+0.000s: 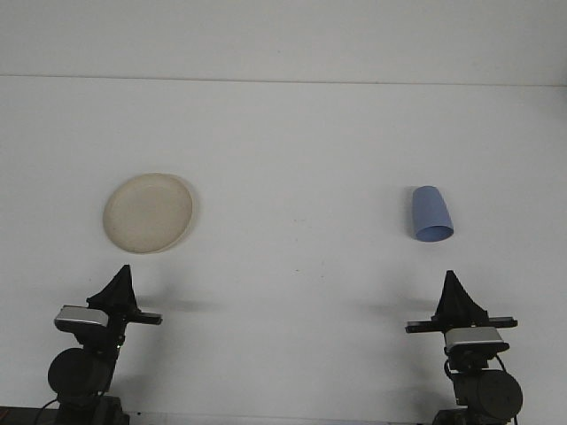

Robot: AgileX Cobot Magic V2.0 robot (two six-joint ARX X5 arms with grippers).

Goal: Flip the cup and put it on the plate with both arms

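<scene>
A cream round plate lies flat on the white table at the left. A blue cup is on the right side of the table. It seems to lie on its side, with its wider end towards me and its narrow end pointing away. My left gripper is low at the near left, just in front of the plate, shut and holding nothing. Low at the near right, a short way in front of the cup, my right gripper is also shut and holds nothing. Neither gripper touches anything.
The white table runs back to a pale wall. Its far edge shows as a faint line across the top of the view. A wide stretch of bare tabletop separates plate and cup.
</scene>
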